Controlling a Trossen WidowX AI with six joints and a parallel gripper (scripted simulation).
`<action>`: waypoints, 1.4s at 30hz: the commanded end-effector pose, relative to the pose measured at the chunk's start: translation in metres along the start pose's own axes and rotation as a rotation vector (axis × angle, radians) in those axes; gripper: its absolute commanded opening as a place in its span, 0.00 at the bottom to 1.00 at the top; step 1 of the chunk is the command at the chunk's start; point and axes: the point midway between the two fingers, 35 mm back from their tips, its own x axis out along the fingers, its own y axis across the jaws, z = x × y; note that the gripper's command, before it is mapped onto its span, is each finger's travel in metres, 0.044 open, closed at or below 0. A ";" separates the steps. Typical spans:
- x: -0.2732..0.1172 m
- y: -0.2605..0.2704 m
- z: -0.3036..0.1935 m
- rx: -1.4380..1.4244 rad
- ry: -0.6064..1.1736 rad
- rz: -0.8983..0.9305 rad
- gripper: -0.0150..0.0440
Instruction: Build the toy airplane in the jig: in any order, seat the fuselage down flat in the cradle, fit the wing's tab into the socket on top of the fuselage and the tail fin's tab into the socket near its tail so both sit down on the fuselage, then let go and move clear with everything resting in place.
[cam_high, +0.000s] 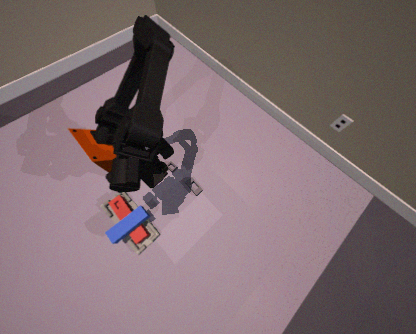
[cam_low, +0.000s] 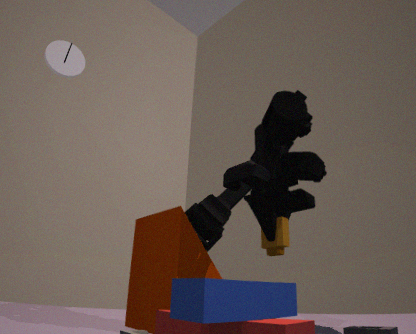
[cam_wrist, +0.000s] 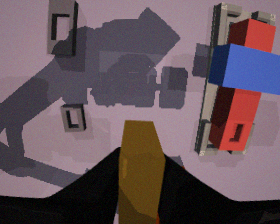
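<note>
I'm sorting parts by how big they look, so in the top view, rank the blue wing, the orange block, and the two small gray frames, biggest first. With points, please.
1. Orange block (cam_high: 92, 147) (cam_low: 155, 265), though partly hidden by the arm
2. Blue wing (cam_high: 127, 225) (cam_low: 250, 300) (cam_wrist: 245, 67)
3. Larger gray frame (cam_high: 200, 191) (cam_wrist: 52, 42)
4. Smaller gray frame (cam_high: 175, 168) (cam_wrist: 66, 120)

Surface: pale pink tabletop (cam_high: 240, 280) (cam_low: 60, 318) (cam_wrist: 30, 175).
Top view, lower left: jig (cam_high: 154, 233) (cam_wrist: 205, 107), lying flat.
Top view, centre: two small grey frames, apart.

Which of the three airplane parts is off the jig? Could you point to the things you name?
The yellow tail fin (cam_low: 282, 232) (cam_wrist: 141, 170), held in the gripper (cam_low: 275, 231) (cam_wrist: 138, 153); the red and blue parts sit at the jig.
</note>
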 end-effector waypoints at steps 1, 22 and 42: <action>0.003 -0.014 0.001 0.006 0.006 -0.005 0.25; 0.018 -0.081 -0.003 0.026 0.006 -0.003 0.25; 0.042 -0.139 -0.021 0.039 0.004 0.014 0.25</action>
